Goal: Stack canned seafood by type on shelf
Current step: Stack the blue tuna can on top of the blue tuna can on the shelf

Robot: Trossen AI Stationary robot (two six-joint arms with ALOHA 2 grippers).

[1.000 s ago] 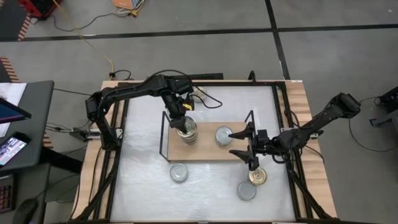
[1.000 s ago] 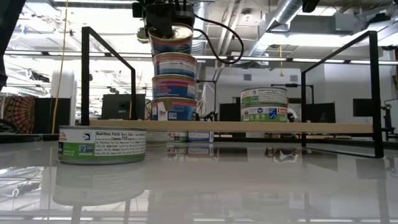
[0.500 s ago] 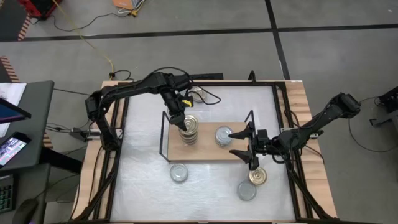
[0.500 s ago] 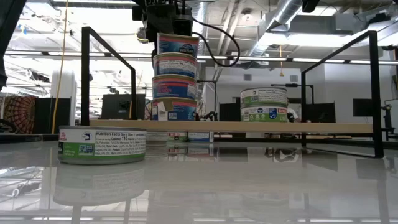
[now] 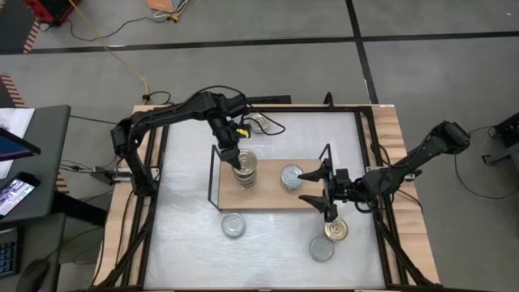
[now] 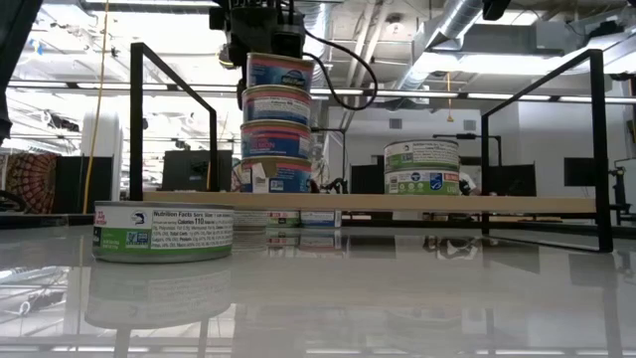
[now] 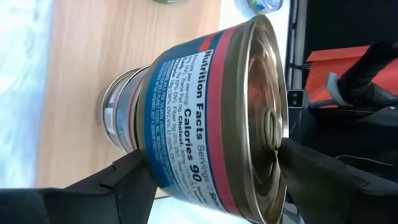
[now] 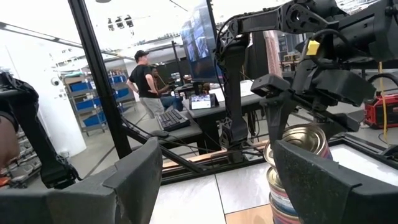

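Left gripper (image 5: pixel 236 159) is sitting over the left end of the shelf (image 5: pixel 272 199), fingers (image 7: pixel 124 183) spread on either side of the top tin (image 6: pixel 279 72) of the tall stack (image 6: pixel 276 124); from the wrist view the pads are looking just clear of the can wall, so I'm reading it as open, not clamping

That stack is standing four tins high by the shelf's left wire frame (image 6: pixel 169 80), all pink and blue labels, leaning a touch

Loose tin with a green label (image 6: pixel 163 231) is lying on the white counter (image 5: pixel 268 243) in front of the shelf's left end, silver lid up (image 5: pixel 233 225)

Short stack of two green-label tins (image 6: pixel 422 167) is standing mid-shelf, well apart from the tall one, grey lid on top (image 5: pixel 291 176)

Right gripper (image 5: pixel 315 193) is hanging over the right end of the shelf just beside the short stack, fingers wide open and gripping nothing

Two more tins are lying on the counter in front of the shelf's right end: a gold-lid one (image 5: pixel 336 230) right under the right gripper's near finger, and a silver-lid one (image 5: pixel 321 248) touching it on the near side

A person (image 8: pixel 148 84) is standing in the room behind, seen from the right wrist view
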